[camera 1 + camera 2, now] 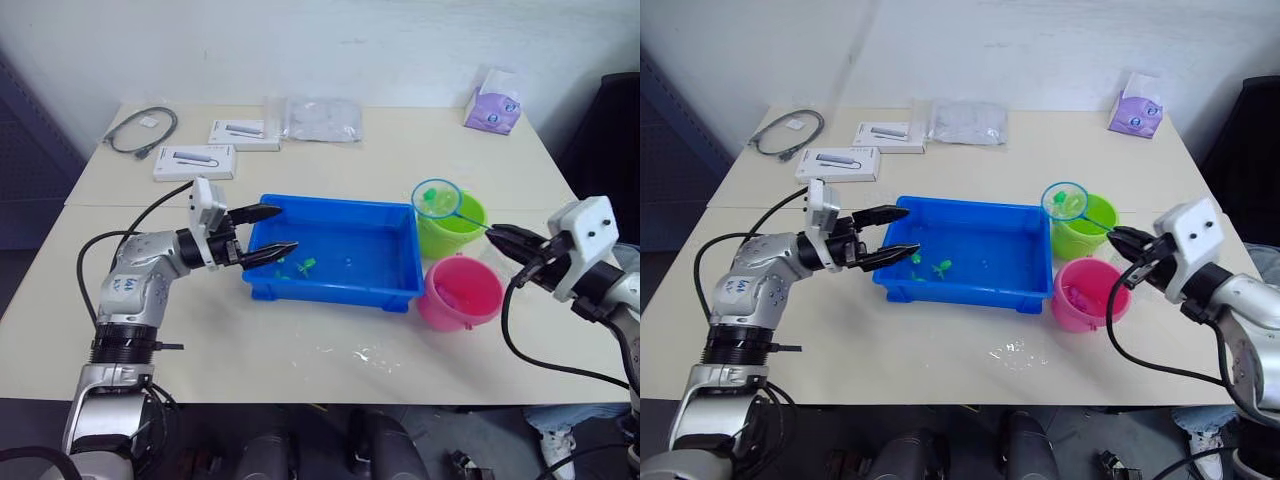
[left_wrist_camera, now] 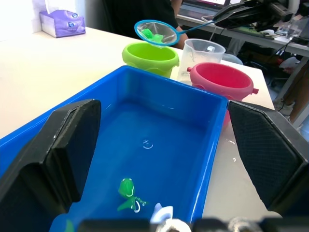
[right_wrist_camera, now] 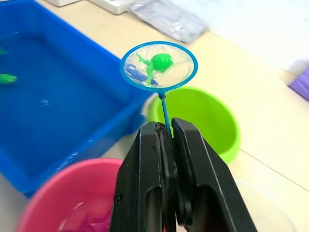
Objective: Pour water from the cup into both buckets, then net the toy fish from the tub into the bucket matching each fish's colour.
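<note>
Step in hand: netting; a green fish (image 3: 161,61) lies in the net (image 3: 159,66), which hangs over the far rim of the green bucket (image 3: 203,117), so this looks like a delivery to the matching bucket.
Right hand (image 3: 164,126): fingers pressed together on the thin handle of the net, hoop held out ahead of it.
Left hand (image 1: 268,232): fingers spread wide, holding nothing, poised at the left end of the tub (image 1: 334,291), both fingers reaching in over the water.
Tub: mid-table, water inside, with green fish left (image 2: 127,188) near the left hand's end; I cannot tell whether any pink ones remain.
Pink bucket (image 1: 460,292): just beside the tub's right end, nearer than the green bucket; something pink lies in it.
Cup (image 2: 203,51): clear, standing to the right of the two buckets, apparently done with.
Next move, as I judge it: bring the hoop squarely over the green bucket's mouth and tip it so the fish drops in.
Risk: the fish could fall onto the table or the tub corner.
Around: two white boxes (image 1: 194,161), a coiled cable (image 1: 141,130), a clear bag (image 1: 322,118) and a purple tissue pack (image 1: 492,103) at the far edge, well apart.
In the way: nothing that I can see.
</note>
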Robot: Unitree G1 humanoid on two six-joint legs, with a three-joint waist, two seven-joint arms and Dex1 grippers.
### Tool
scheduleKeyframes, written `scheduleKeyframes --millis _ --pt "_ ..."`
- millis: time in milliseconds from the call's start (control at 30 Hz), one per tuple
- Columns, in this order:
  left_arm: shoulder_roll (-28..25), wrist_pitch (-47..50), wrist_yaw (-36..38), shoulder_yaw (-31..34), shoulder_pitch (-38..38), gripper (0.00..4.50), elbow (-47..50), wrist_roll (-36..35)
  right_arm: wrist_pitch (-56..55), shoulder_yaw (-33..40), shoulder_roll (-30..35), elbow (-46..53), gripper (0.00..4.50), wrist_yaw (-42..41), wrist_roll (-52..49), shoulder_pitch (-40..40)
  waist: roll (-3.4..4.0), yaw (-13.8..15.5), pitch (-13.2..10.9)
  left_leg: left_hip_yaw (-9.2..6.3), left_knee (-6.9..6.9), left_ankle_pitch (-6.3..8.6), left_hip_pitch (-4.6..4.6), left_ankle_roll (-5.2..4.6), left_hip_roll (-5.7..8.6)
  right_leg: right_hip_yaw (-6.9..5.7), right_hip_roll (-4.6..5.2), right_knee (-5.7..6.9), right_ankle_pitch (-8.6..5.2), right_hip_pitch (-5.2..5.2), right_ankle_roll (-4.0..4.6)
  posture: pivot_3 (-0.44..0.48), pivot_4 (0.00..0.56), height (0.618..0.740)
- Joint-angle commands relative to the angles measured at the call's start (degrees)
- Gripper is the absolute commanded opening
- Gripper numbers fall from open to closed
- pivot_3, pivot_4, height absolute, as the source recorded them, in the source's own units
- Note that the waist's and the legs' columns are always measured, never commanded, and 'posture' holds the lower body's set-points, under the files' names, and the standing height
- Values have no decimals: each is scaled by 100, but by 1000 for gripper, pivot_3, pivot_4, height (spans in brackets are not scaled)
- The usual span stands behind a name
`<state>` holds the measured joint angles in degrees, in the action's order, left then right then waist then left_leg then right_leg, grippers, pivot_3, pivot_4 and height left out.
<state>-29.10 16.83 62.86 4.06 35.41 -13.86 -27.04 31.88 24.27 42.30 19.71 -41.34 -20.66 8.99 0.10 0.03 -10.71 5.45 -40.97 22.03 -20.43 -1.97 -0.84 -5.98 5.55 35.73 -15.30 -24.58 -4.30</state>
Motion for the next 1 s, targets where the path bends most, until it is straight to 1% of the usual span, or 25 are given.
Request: scheduleKeyframes --millis 33,133,233,333,433,567,633,800,833,867,933,1000 --pt "26 -195 20 42 75 4468 61 24 -385 198 213 -264 0 223 270 65 0 0 0 1 1 0 0 0 0 1 0 0 0 0 0 0 150 740" --pt "31 -233 13 60 45 4468 93 22 -930 95 319 -604 0 445 699 98 0 0 0 1 0 0 0 0 0 2 1 0 0 -1 0 0 150 740" --pt "18 -252 3 78 -19 4468 146 9 -1897 -102 485 -1050 0 599 1313 33 0 -5 0 3 0 0 0 0 0 3 2 -1 0 -1 0 0 150 740" --pt "26 -258 -23 74 -95 4468 218 3 -2733 -180 497 -1419 0 656 1578 0 0 -6 0 3 1 -1 1 1 0 3 1 -1 0 -1 0 0 150 740" --pt "35 -201 -8 56 -152 4468 307 -45 -3783 -354 675 -1793 0 706 2073 -112 0 -9 0 4 1 -1 2 2 0 4 1 -1 0 0 0 0 150 740" --pt "38 -213 -16 74 -142 4468 282 -44 -4583 -427 632 -2211 0 1006 2423 -173 0 -5 0 3 0 -3 2 3 -1 4 2 -1 0 2 0 0 150 740" --pt "46 -198 -25 75 -152 4468 301 -53 -5263 -634 810 -2519 0 1270 2977 -200 0 -11 0 3 0 -3 3 4 -1 5 3 -1 0 2 0 0 150 740" --pt "57 -109 -31 40 -256 4468 473 -76 -6708 -1051 1259 -3147 0 2519 4569 -261 1 -14 0 4 1 -5 4 8 -2 7 6 -2 0 2 0 0 150 740" --pt "47 -76 -4 30 -280 4468 505 -85 -6840 -1106 1320 -3226 0 2770 4816 -267 1 -15 0 4 1 -6 4 9 -2 7 7 -4 0 1 0 0 150 740" --pt "27 -60 24 21 -314 4468 531 -77 -6968 -1144 1383 -3317 0 3205 5202 -285 1 -16 0 4 1 -7 4 11 -3 7 6 -9 -1 1 0 0 150 740" --pt "1 -48 60 10 -350 4468 553 -53 -7117 -1198 1546 -3365 0 4292 6131 -362 2 -17 0 4 1 -9 4 14 -3 9 6 -8 -1 1 1 0 150 740" --pt "3 -43 59 15 -344 4468 555 -44 -7101 -1300 1630 -3534 0 4722 6433 -341 1 -18 0 4 1 -11 4 18 -4 10 6 -9 -3 0 3 0 150 740"
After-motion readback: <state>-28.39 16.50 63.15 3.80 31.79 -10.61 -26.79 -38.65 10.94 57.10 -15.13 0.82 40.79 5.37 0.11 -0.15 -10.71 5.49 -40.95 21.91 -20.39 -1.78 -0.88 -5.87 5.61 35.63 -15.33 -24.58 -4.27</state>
